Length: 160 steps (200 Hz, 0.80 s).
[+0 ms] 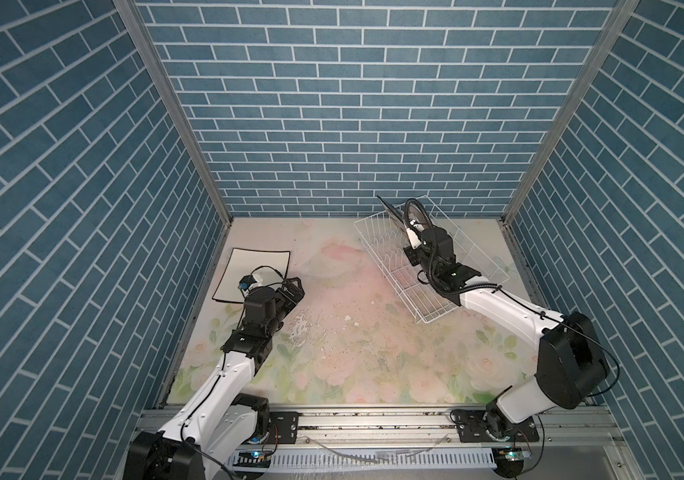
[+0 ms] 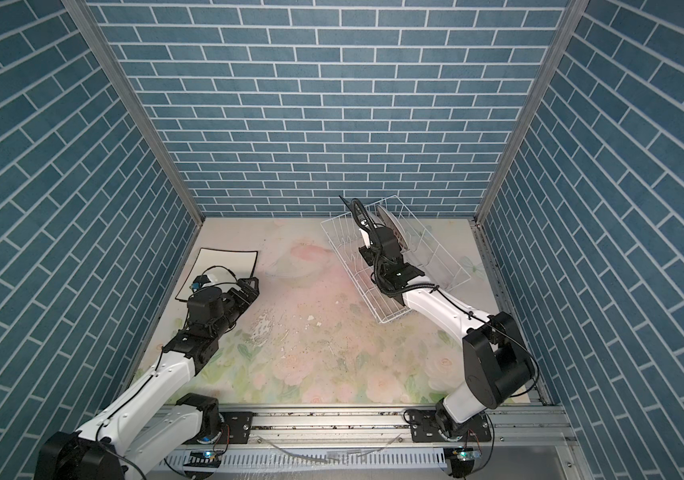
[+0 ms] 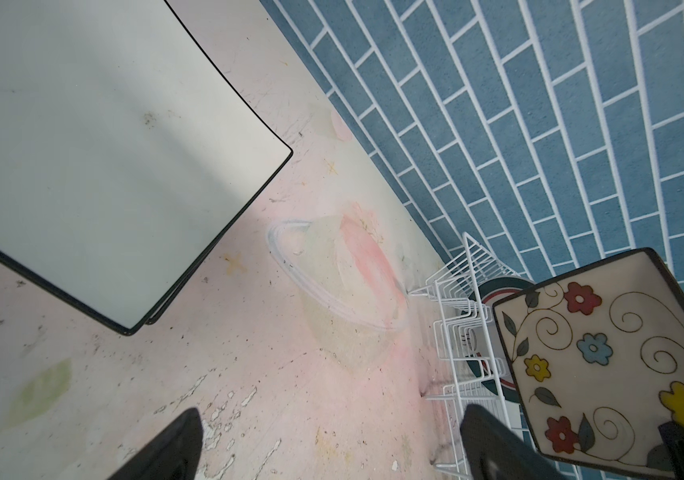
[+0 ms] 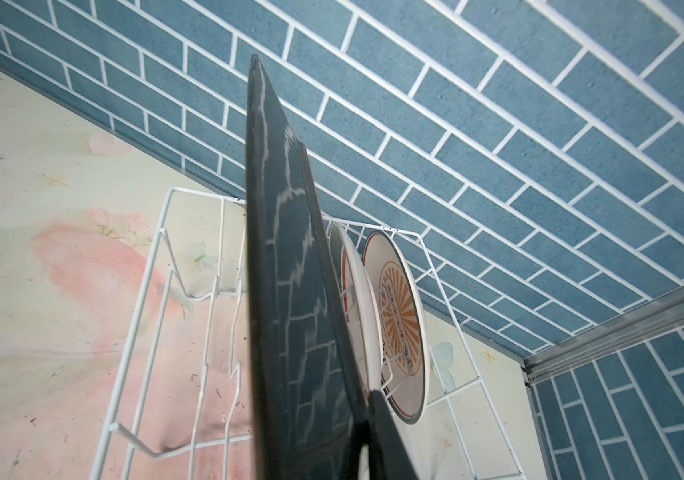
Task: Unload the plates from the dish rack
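My right gripper (image 1: 410,233) (image 4: 356,411) is shut on the edge of a square flowered plate (image 3: 606,361), which stands tilted over the white wire dish rack (image 1: 427,266) at the back right. That plate's glossy black back (image 4: 286,291) faces the right wrist camera, and its top corner rises above the rack's rim. Two round plates (image 4: 398,328) (image 2: 390,224) stand upright in the rack behind it. A plain white square plate (image 1: 253,268) (image 3: 103,158) lies flat at the left, with a second edge showing under it. My left gripper (image 1: 296,286) (image 3: 334,415) hovers open and empty beside its near right corner.
The floral tabletop (image 1: 352,332) has chipped patches in the middle. Blue brick walls (image 1: 332,124) close in the back and both sides, and the rack stands near the back wall. An aluminium rail (image 1: 373,419) runs along the front edge.
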Motion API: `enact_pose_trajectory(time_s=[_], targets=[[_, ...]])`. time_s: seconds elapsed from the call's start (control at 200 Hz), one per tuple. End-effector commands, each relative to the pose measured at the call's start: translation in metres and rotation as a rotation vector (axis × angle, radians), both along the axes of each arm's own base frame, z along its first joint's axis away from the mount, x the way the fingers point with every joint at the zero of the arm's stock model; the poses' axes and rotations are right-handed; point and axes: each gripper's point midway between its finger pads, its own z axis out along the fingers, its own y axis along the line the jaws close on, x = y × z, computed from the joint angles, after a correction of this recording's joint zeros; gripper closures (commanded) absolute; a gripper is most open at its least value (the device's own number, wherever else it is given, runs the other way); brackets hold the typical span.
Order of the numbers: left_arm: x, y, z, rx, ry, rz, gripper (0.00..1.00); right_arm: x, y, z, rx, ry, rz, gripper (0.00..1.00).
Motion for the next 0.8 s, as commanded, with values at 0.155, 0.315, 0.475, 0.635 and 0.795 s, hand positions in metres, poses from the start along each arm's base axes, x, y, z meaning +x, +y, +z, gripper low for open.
enact_pose_trajectory(time_s=[0.155, 0.315, 0.475, 0.635, 0.795], targets=[[-0.005, 0.001, -0.004, 0.007, 0.005, 0.005, 0.01, -0.022, 0.000, 0.100, 0.165, -0.276, 0.028, 1.00], [-0.006, 0.001, -0.004, 0.007, 0.002, 0.005, 0.01, -0.033, -0.001, 0.114, 0.175, -0.305, 0.039, 1.00], [-0.004, 0.000, -0.002, 0.008, -0.003, 0.004, 0.01, -0.043, -0.003, 0.125, 0.186, -0.315, 0.048, 1.00], [-0.003, 0.001, -0.003, 0.018, 0.000, 0.003, 0.01, -0.052, -0.004, 0.137, 0.205, -0.334, 0.063, 1.00], [-0.002, 0.001, -0.003, 0.039, 0.000, -0.002, 0.01, -0.062, 0.001, 0.152, 0.222, -0.342, 0.096, 1.00]])
